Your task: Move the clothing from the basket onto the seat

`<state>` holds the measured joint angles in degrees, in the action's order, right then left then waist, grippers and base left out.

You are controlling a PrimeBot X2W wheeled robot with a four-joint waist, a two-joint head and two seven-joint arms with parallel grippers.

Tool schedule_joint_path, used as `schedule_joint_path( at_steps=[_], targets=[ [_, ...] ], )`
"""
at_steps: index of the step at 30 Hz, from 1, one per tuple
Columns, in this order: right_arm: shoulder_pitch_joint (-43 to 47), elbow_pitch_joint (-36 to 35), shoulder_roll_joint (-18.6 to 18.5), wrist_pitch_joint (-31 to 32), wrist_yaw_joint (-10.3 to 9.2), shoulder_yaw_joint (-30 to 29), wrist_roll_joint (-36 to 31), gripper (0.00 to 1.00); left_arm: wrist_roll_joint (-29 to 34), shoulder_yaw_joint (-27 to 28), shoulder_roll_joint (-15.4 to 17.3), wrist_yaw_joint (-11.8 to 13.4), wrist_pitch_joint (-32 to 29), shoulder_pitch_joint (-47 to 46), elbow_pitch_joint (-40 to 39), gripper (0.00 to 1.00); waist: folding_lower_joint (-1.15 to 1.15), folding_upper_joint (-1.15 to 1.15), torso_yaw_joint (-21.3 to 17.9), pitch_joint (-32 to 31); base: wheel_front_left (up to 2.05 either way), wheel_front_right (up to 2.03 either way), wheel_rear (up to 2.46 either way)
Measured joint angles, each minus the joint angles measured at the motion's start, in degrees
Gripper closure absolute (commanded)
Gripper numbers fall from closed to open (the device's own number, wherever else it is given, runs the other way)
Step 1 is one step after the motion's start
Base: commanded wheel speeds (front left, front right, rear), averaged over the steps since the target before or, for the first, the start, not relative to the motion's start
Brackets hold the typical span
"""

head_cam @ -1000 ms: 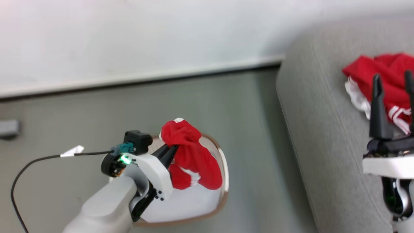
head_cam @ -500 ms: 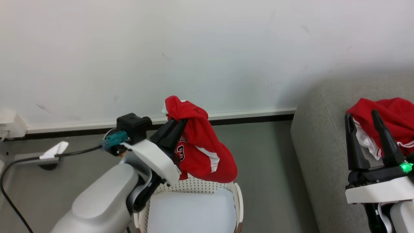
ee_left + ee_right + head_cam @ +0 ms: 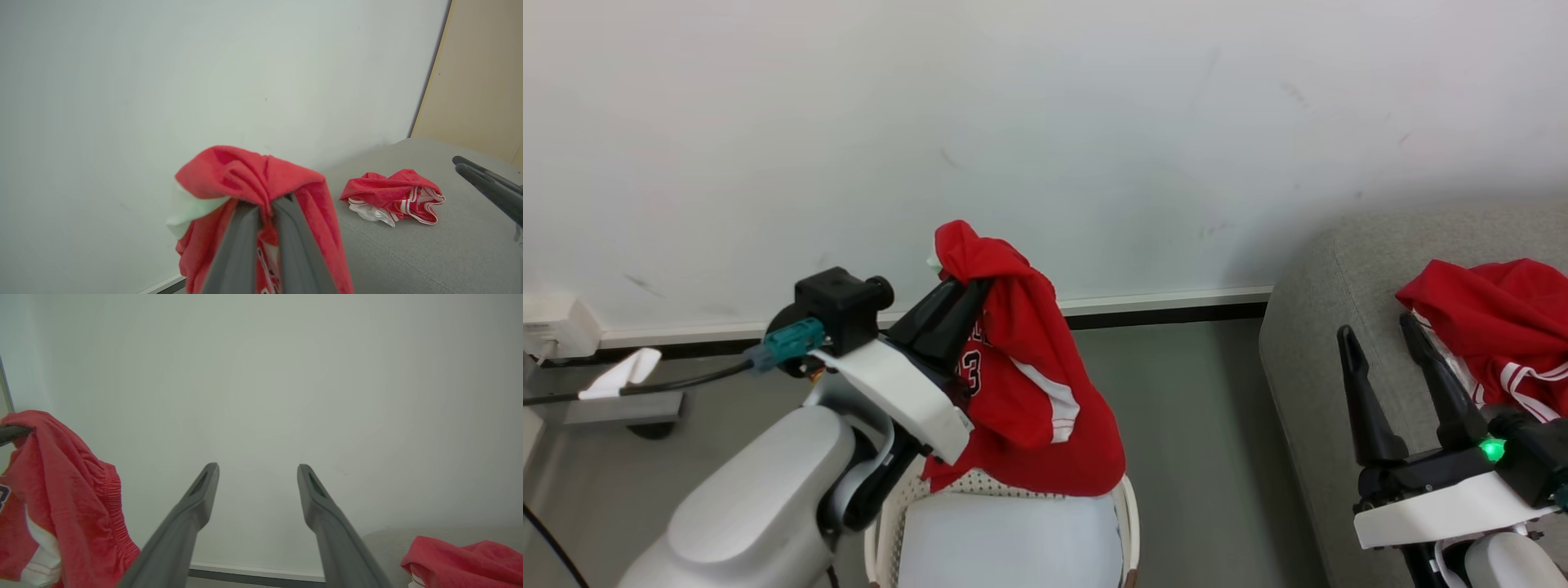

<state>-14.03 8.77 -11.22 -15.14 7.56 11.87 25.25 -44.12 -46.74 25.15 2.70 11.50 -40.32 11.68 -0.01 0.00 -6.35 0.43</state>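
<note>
One red jersey (image 3: pixel 1021 384) hung bunched from the left gripper (image 3: pixel 965 296), whose fingers were clamped together on its top fold, so that the cloth draped down over the white basket (image 3: pixel 1125 506). A second red garment (image 3: pixel 1494 318) lay crumpled on the grey seat (image 3: pixel 1315 367). Near it the right gripper (image 3: pixel 1376 327) hovered with its fingers spread apart, holding nothing.

You see soft, matt cloth in the bright red sports garment with white panels (image 3: pixel 1029 392), smooth perforated plastic in the oval white laundry basket (image 3: pixel 1129 514), coarse woven fabric on the large light grey upholstered seat (image 3: pixel 1307 392), and matt paint on the white wall (image 3: pixel 1045 122).
</note>
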Motion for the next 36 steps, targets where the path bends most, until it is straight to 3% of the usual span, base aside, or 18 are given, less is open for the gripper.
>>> schedule_joint_path(
  at_steps=[8,13,24,36],
  targets=[
    [-0.24,0.04,-0.65,0.0,-0.01,2.48,0.54,0.0,0.0,0.01,0.59,0.88,-0.35,0.2,-1.13,1.0,0.0,0.0,0.15,0.29,0.0,0.0,0.0],
    [-0.67,0.12,-1.62,-0.01,-0.01,7.82,1.46,0.0,0.03,-0.57,0.15,0.6,-0.87,-0.38,-1.1,1.0,0.0,0.0,0.87,0.37,0.0,0.0,0.0],
    [-5.14,4.42,-1.2,0.0,0.0,23.94,4.08,0.0,0.43,-3.5,-3.9,-1.69,-1.98,-3.58,1.05,1.0,0.01,0.0,4.49,0.98,0.0,0.0,0.0],
    [-12.32,15.99,0.47,-0.01,-0.01,29.61,6.28,0.0,0.98,-8.25,-10.02,-5.19,-2.91,-5.1,3.22,1.0,0.01,0.0,10.83,0.87,0.0,0.0,0.0]
  ],
)
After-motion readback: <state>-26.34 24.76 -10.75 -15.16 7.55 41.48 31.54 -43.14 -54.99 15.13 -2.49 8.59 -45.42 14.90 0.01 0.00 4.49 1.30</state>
